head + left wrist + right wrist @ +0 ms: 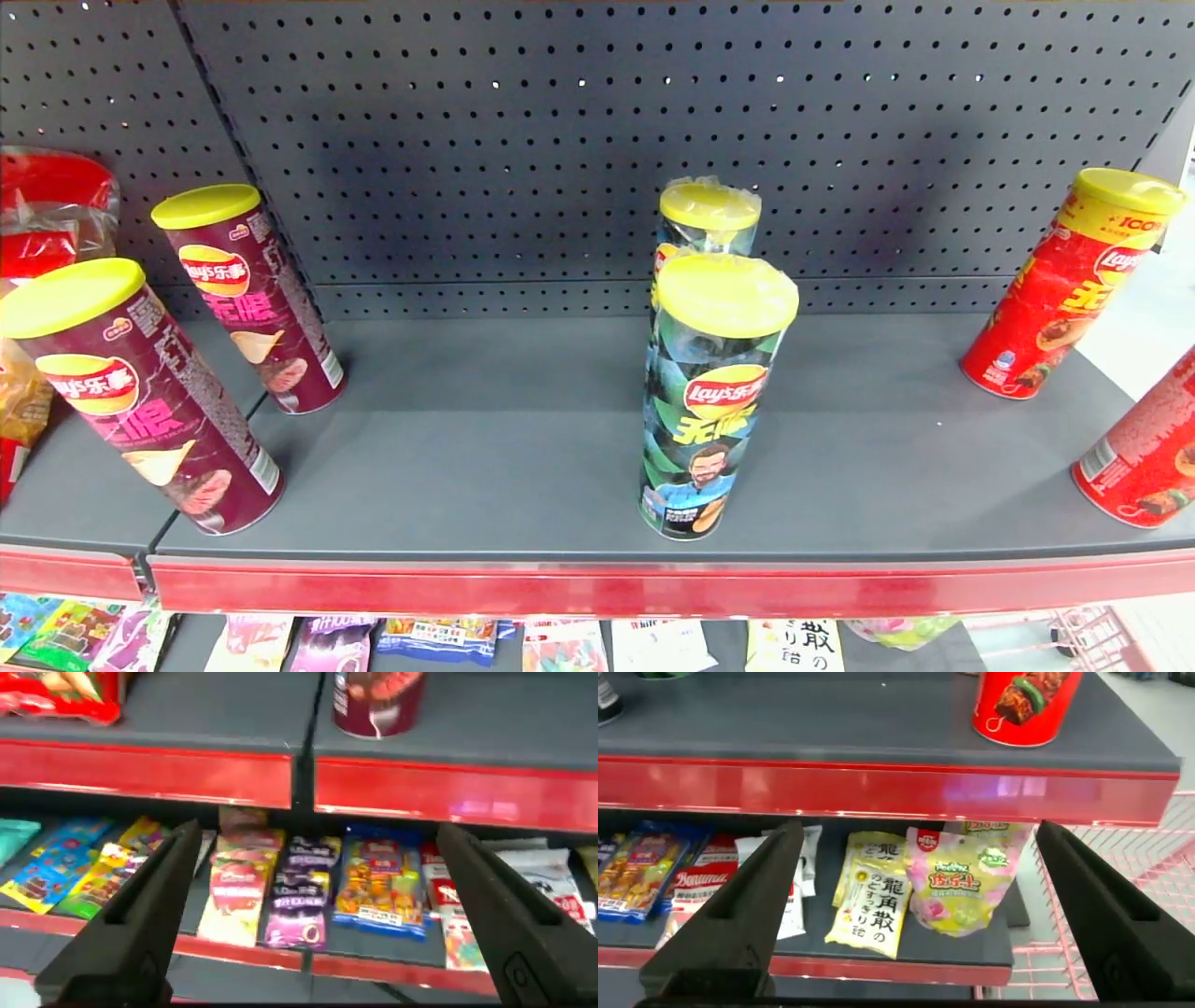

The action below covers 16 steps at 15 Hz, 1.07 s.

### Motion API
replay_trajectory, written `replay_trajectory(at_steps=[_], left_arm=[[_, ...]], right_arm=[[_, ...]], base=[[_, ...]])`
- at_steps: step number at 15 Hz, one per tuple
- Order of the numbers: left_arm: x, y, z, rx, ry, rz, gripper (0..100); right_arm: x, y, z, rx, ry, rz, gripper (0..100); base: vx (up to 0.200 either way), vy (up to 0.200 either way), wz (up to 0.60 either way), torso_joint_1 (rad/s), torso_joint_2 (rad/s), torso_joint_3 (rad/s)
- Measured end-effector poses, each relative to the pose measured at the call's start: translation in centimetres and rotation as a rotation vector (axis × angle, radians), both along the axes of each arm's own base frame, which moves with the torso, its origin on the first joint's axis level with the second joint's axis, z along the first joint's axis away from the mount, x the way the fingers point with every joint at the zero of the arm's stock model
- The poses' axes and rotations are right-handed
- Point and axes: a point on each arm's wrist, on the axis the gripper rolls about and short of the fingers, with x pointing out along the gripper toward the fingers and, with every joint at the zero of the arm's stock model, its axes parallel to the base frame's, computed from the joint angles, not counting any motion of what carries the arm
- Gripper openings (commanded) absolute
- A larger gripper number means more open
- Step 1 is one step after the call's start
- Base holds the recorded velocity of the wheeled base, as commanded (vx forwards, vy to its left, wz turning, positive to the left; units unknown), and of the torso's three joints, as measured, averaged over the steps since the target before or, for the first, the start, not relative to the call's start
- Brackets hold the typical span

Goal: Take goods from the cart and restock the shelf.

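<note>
Standing upright, green can [711,401], grey shelf [485,448]

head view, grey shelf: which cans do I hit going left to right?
In order: front maroon can → rear maroon can → front green can → rear red can → red can at the right edge. The second green can stands straight behind the front one, so it is left out.

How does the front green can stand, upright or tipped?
Upright: the front green can stands on its base on the shelf, with its yellow lid on top.
</note>
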Motion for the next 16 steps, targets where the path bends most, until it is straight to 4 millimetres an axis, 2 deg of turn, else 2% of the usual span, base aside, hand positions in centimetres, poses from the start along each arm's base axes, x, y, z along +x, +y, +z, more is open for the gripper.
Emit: replay_trajectory(at_steps=[2,9,14,16], left_arm=[[0.04,-0.12,-0.19,-0.007,0.005,-0.055,100],[0.04,0.02,-0.24,0.003,0.007,0.007,100],[0.04,0.02,-0.23,0.004,0.007,0.007,100],[0.04,0.02,-0.24,0.003,0.008,0.006,100]], right_arm=[[-0.03,0.01,-0.14,0.015,-0.004,0.008,100],[-0.11,0.02,-0.22,0.017,-0.014,0.004,100],[-0.12,0.01,-0.23,0.018,-0.015,0.005,100],[-0.12,0.01,-0.24,0.018,-0.014,0.005,100]], base=[[0.000,0.000,0.00,0.000,0.00,0.000],[0.000,0.000,0.00,0.000,0.00,0.000],[-0.200,0.000,0.00,0.009,0.00,0.000],[0.000,0.000,0.00,0.000,0.00,0.000]])
